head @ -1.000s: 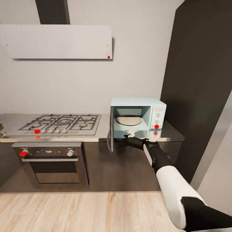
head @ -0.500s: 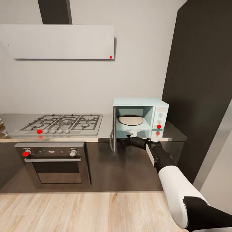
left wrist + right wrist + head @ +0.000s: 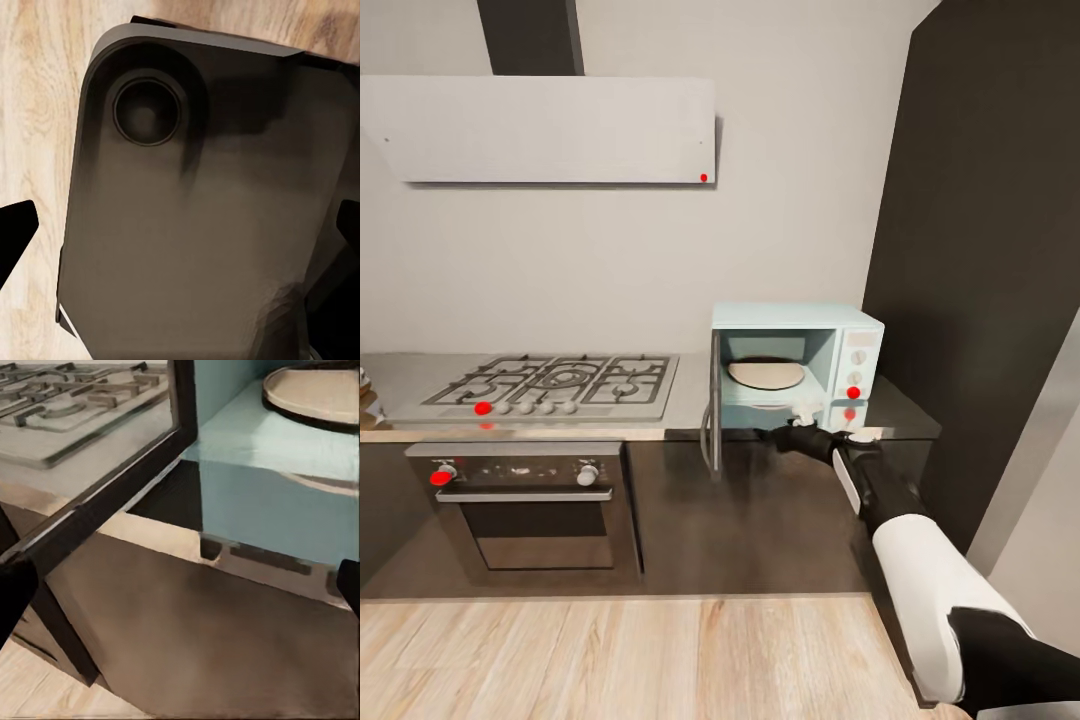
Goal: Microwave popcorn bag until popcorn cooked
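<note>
The pale-blue microwave [image 3: 796, 362] stands on the grey countertop [image 3: 682, 412] with its dark glass door [image 3: 711, 422] swung open to the left. Inside lies a bare round turntable [image 3: 765, 375]; the popcorn bag is out of view. My right gripper [image 3: 792, 420] hangs just in front of the microwave's lower front edge, below the opening. In the right wrist view the right gripper [image 3: 180, 592] is open and holds nothing, facing the microwave floor [image 3: 300, 442] and the door [image 3: 112, 487]. My left gripper [image 3: 180, 232] is open over my own dark base [image 3: 202, 225].
A gas hob [image 3: 555, 385] sits left of the microwave, with a steel oven [image 3: 525, 500] below and a white hood [image 3: 550, 130] above. A tall dark cabinet [image 3: 990, 250] stands close on the right. Wooden floor [image 3: 610, 655] lies in front of the cabinets.
My right gripper has slid to the right along the microwave's front, away from the open door toward the control panel side. The head view shifted slightly at first.
</note>
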